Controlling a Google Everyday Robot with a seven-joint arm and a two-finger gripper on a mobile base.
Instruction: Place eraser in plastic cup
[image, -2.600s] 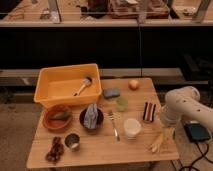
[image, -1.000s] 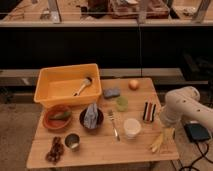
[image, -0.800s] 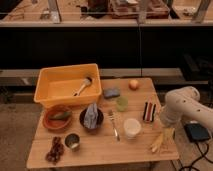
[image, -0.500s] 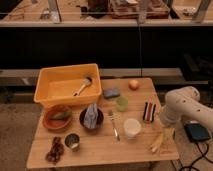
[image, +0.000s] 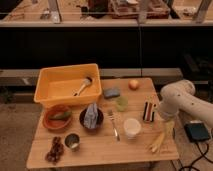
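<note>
The eraser (image: 148, 111), a small dark block with red and pale stripes, stands on the right part of the wooden table (image: 100, 152). A white cup (image: 132, 127) stands just in front and left of it, and a pale green cup (image: 121, 103) sits to its left. Which of them is the plastic cup I cannot tell. My white arm (image: 177, 97) bends in from the right table edge. Its gripper (image: 158, 114) hangs low, right beside the eraser's right side; I cannot tell if they touch.
A yellow bin (image: 47, 92) with a brush fills the back left. Also on the table are a blue-grey sponge (image: 111, 93), a round fruit (image: 133, 84), two bowls (image: 56, 116) (image: 92, 118), a fork (image: 114, 125), a metal cup (image: 73, 141), grapes (image: 54, 150) and a banana (image: 157, 142).
</note>
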